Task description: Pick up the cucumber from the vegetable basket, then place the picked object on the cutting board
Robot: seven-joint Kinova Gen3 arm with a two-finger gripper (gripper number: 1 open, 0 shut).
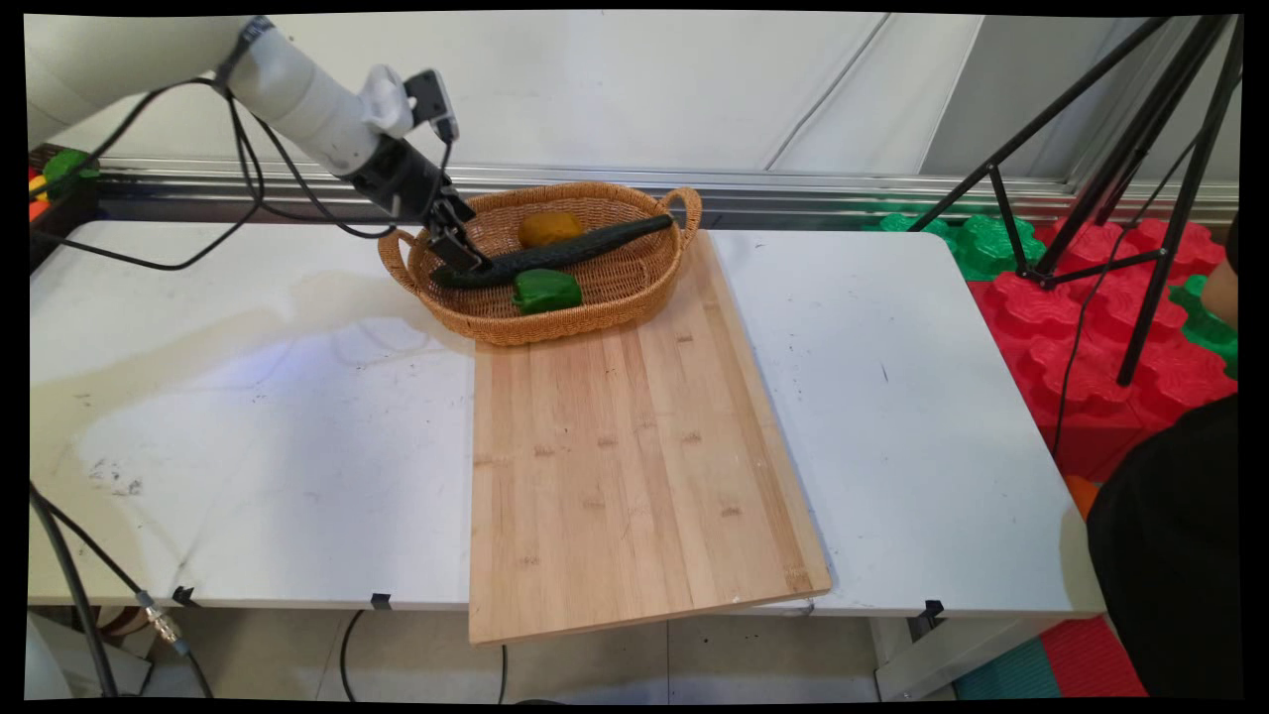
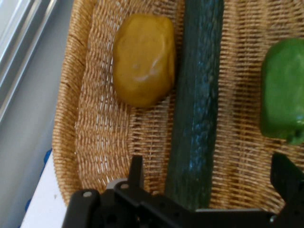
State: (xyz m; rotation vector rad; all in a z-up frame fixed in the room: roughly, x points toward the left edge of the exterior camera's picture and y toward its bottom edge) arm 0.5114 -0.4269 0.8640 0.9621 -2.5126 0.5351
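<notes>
From the hand camera I see my gripper with its jaws wide, straddling the near end of the cucumber without touching it. The cucumber lies across the basket, its far end resting on the rim by the right handle. The potato sits just beside it on one side; the pepper on the other is cut off at the frame edge. The basket stands on the far end of the board. I read no lettering anywhere.
</notes>
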